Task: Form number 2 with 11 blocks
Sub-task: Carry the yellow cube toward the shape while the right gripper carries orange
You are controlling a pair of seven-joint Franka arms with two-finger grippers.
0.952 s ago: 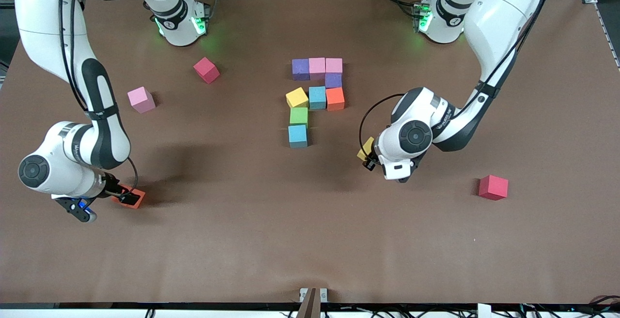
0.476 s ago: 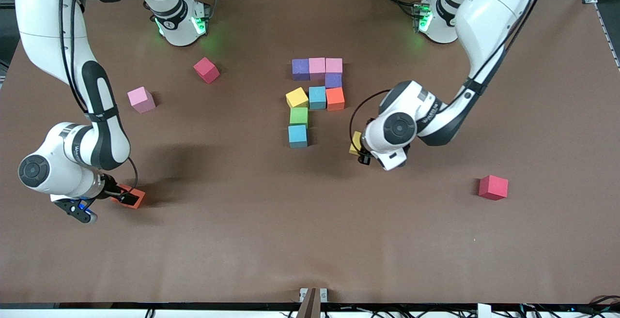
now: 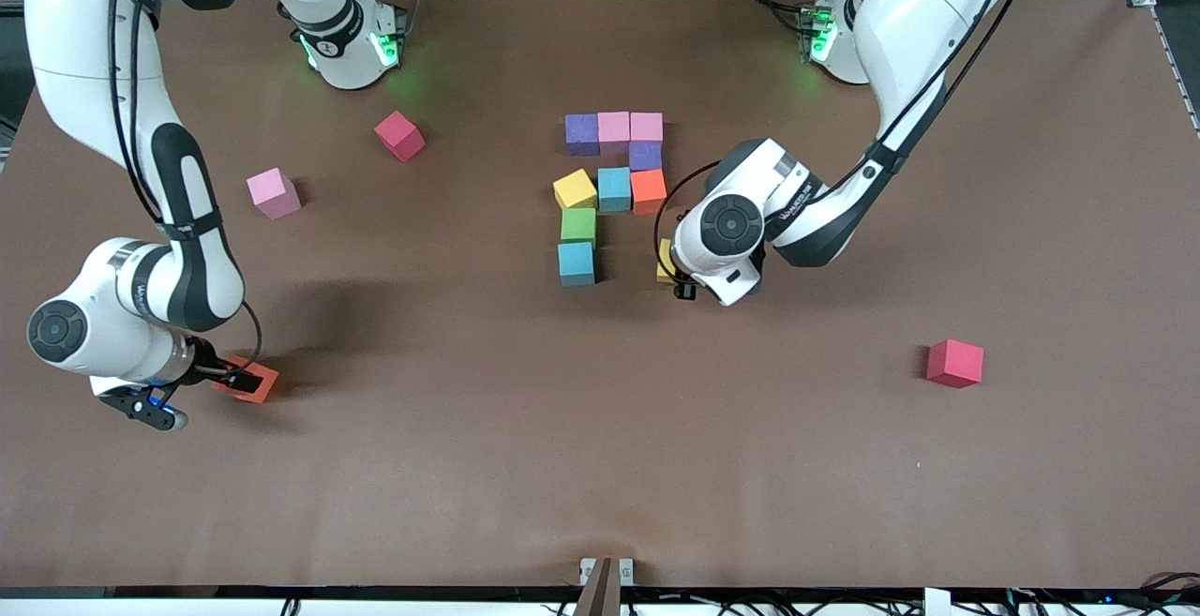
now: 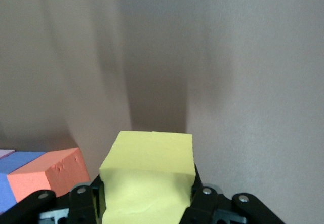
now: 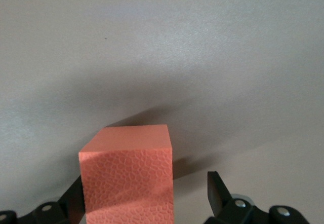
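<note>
Carrying its yellow block (image 4: 149,176) clamped tight, the left gripper (image 3: 677,280) has swung in toward the unfinished number 2 (image 3: 611,192), now just beside it. Set it flush by the sky-blue cube (image 3: 576,262). Right gripper (image 3: 242,380) straddles an orange block (image 5: 129,176), fingers wide.

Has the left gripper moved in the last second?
Yes. The left gripper, shut on a yellow block, has travelled toward the partly built number 2, closing on its orange block.

Matte foam orange cube (image 5: 126,176) with pebbled skin, smooth matte yellow cube (image 4: 148,176), matte brown counter (image 3: 600,428).
</note>
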